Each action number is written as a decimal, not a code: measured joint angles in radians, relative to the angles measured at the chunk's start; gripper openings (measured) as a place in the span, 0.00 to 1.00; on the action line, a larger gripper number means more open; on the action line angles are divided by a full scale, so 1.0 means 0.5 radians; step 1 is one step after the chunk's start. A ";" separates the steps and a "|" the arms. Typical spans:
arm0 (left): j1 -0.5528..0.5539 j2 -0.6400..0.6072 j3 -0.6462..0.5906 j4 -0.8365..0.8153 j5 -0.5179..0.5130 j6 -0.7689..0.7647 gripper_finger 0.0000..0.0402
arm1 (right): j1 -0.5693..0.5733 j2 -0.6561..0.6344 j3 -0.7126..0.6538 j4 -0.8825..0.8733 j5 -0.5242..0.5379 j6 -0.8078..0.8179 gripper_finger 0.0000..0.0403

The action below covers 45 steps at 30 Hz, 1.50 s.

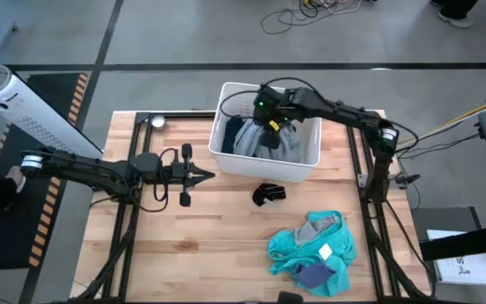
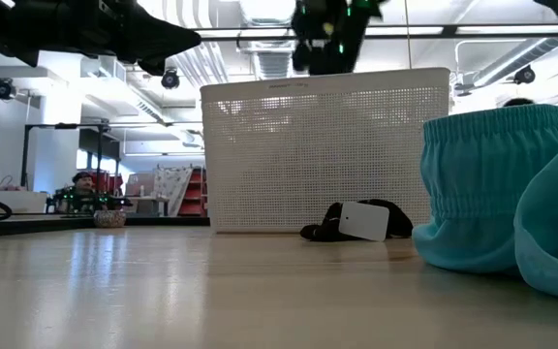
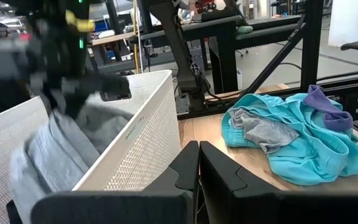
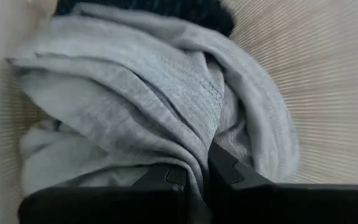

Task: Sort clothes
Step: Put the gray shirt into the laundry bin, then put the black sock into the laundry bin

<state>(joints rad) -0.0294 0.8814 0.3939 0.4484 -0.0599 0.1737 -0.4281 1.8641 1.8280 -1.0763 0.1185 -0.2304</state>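
My right gripper [image 1: 270, 127] is over the white plastic basket [image 1: 264, 167] at the table's far side, shut on a grey garment [image 4: 142, 93]. A dark navy garment [image 1: 230, 131] lies in the basket beside it. My left gripper [image 1: 202, 176] is shut and empty, level above the table, left of the basket's near wall. A small black piece with a white label [image 2: 361, 221] lies on the table in front of the basket. A bright teal garment [image 1: 315, 249] lies bunched near the front right, with a grey piece [image 1: 315, 228] and a small purple-blue piece [image 1: 315, 274] on it. My right gripper pinches a bunched fold of the grey garment [image 4: 194, 158] between its two fingers, coming from above and pointing down into the basket. The cloth hangs below the fingers [image 3: 61, 149] with its lower part inside the basket.
The basket's walls [image 2: 323, 145] stand around my right gripper. Bare wood shows between my left gripper and the teal pile [image 3: 291, 130]. A small metal object [image 1: 157, 122] sits at the far left corner. The table frame's posts run along both sides.
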 joint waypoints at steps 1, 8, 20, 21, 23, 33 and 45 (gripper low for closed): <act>0.000 0.000 0.000 0.000 0.000 -0.002 0.00 | -0.025 0.001 -0.074 0.061 -0.054 -0.010 0.01; 0.000 0.000 0.000 -0.001 0.000 -0.006 0.00 | -0.164 0.001 -0.486 0.440 -0.310 -0.027 0.01; 0.000 0.000 0.000 0.000 0.000 0.000 0.00 | -0.227 -0.013 -0.683 0.604 -0.343 0.162 0.16; 0.000 0.000 0.000 0.002 0.000 0.000 0.00 | -0.224 -0.023 -0.651 0.570 -0.342 0.163 0.20; 0.000 0.000 0.000 0.002 0.000 0.000 0.00 | -0.215 -0.048 -0.567 0.492 -0.342 0.163 0.28; 0.000 0.000 0.000 0.002 0.000 0.009 0.00 | -0.119 -0.135 0.104 0.087 -0.289 0.126 0.58; 0.000 0.000 0.000 -0.007 0.000 0.009 0.00 | 0.182 -0.390 0.427 -0.155 -0.289 0.059 0.54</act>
<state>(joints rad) -0.0296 0.8814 0.3939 0.4446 -0.0600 0.1780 -0.3372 1.6691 2.0416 -1.1539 -0.0261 -0.2009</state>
